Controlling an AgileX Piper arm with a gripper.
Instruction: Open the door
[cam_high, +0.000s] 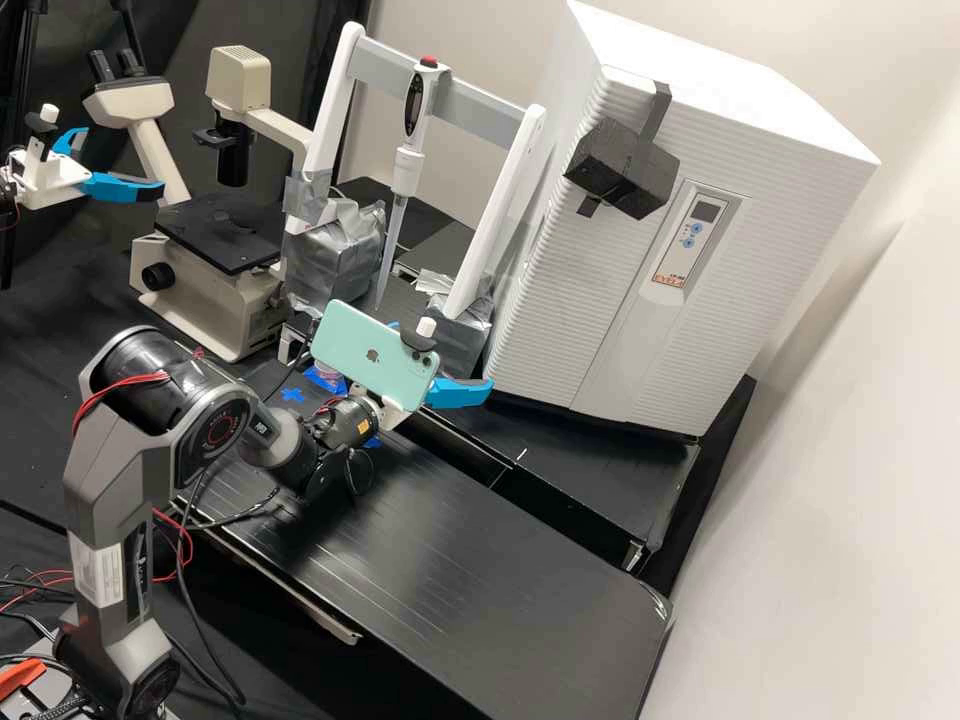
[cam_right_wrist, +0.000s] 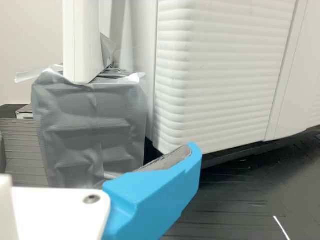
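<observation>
Nearest the high view's camera, to the pincer's left and below it, stands the dark grey, jointed metal arm (cam_high: 140, 480), a white printed sticker on its lower link and its base cut off by the edge. At its end is the white pincer with bright blue fingers (cam_high: 450, 368), released, with nothing against the grey pad (cam_right_wrist: 167, 160) of the nearer finger; the other finger is mostly hidden behind the mint-green rectangular phone (cam_high: 375, 358), which bears a maker's emblem. The white, horizontally ribbed door (cam_high: 570, 260) is closed, up and to the right of the pincer, on the big white boxy cabinet (cam_high: 780, 130), its lower corner near the blue fingertip. A black faceted block (cam_high: 622, 168) is strapped to its upper front, and beside that a pale narrow control panel (cam_high: 697, 235) carries two blue buttons, red print and a dark display too small to make out. Just behind the pincer, the silver-grey taped block (cam_right_wrist: 92, 130) is partly covered in the high view; farther left, a cream-coloured microscope (cam_high: 220, 240) carries a black flat stage.
</observation>
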